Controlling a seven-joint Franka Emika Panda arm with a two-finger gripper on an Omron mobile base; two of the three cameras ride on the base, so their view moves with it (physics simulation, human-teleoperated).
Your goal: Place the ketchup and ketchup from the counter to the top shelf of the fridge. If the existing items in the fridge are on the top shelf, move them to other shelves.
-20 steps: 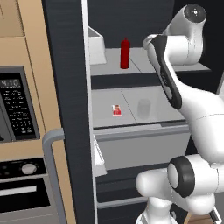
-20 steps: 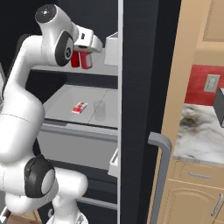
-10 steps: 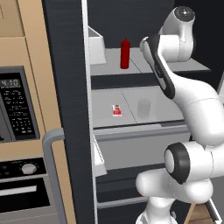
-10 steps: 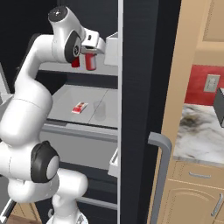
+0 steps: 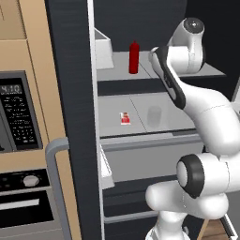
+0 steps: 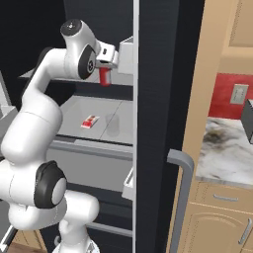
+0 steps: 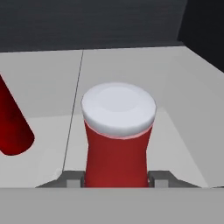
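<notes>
The fridge (image 5: 70, 47) stands open. On its top shelf (image 5: 187, 70) one ketchup bottle (image 5: 134, 57) stands upright. The fingers (image 7: 159, 178) clamp the second ketchup bottle (image 7: 117, 140) just above that shelf; it appears light, rigid and smooth, best held mid-body. Packet (image 5: 125, 118) and tumbler (image 5: 154, 116) occupy the lower shelf (image 5: 178, 108).

You see the darker ketchup bottle (image 5: 134, 57) standing upright on the fridge's top shelf (image 5: 197, 70), near the left. The second ketchup bottle (image 7: 117, 140), red with a paler flat end facing you, sits clamped between the gripper (image 7: 117, 178) fingers above that shelf, just beside the first bottle.
</notes>
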